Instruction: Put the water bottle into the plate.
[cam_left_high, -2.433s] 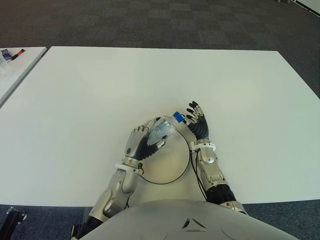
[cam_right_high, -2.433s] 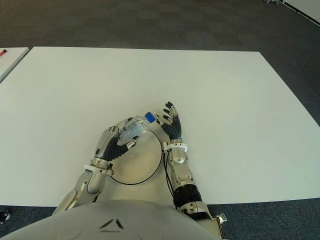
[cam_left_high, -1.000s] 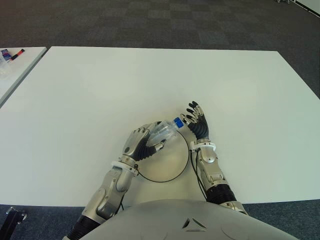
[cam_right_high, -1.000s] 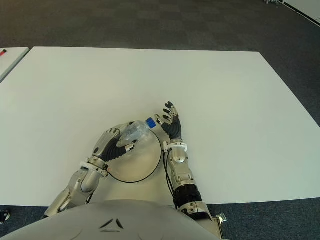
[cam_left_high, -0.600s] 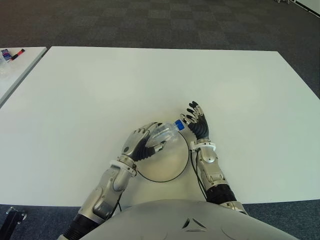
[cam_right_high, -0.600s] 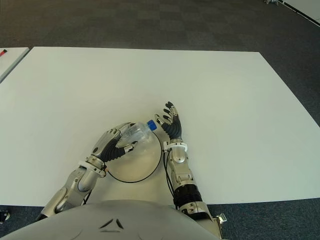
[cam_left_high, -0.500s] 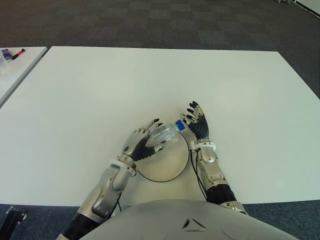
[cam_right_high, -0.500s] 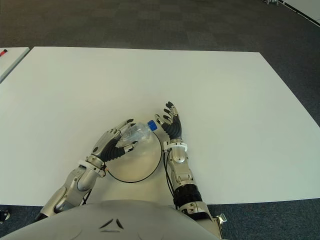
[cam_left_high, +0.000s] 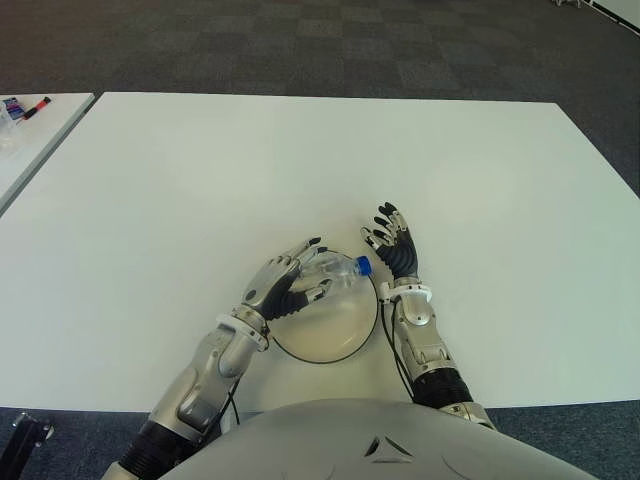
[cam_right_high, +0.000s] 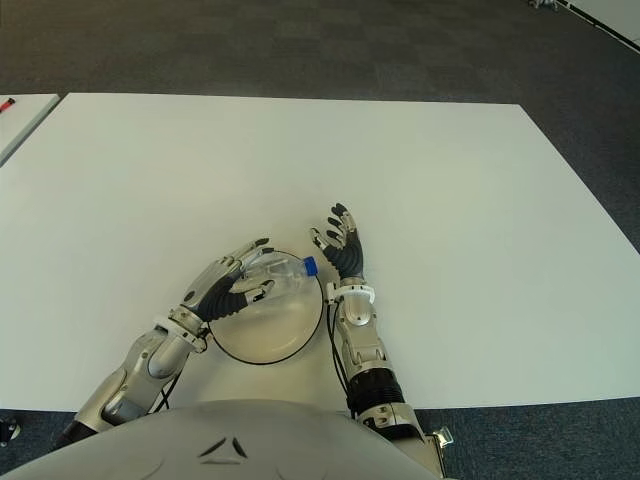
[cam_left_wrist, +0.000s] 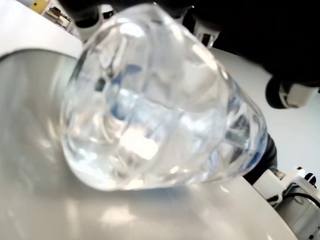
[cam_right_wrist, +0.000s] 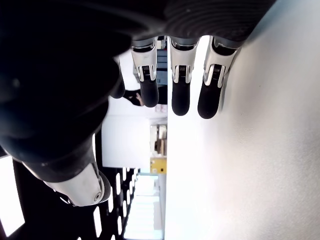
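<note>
Left eye view: the bottle (cam_left_high: 336, 271) lies on its side in the plate (cam_left_high: 330, 335), in the sector nearest the 12 o'clock rim, blue cap pointing to 3 o'clock. The placing step appears done; what seems left is clearing the left hand (cam_left_high: 277, 286) from the plate. This hand shows at 9 o'clock of the bottle, fingers spread and holding nothing. The right hand (cam_left_high: 395, 247) shows at 3 o'clock of the plate, just beside its rim, above the table (cam_left_high: 200, 170).

Right eye view: same layout; the cap sits close to the plate's 2 o'clock rim, apart from the right hand.

Left wrist view: the bottle's base fills the frame and rests on the plate's surface. No finger visibly wraps it.

Right wrist view: the right hand's fingers (cam_right_wrist: 180, 95) are extended over bare table, gripping nothing.
</note>
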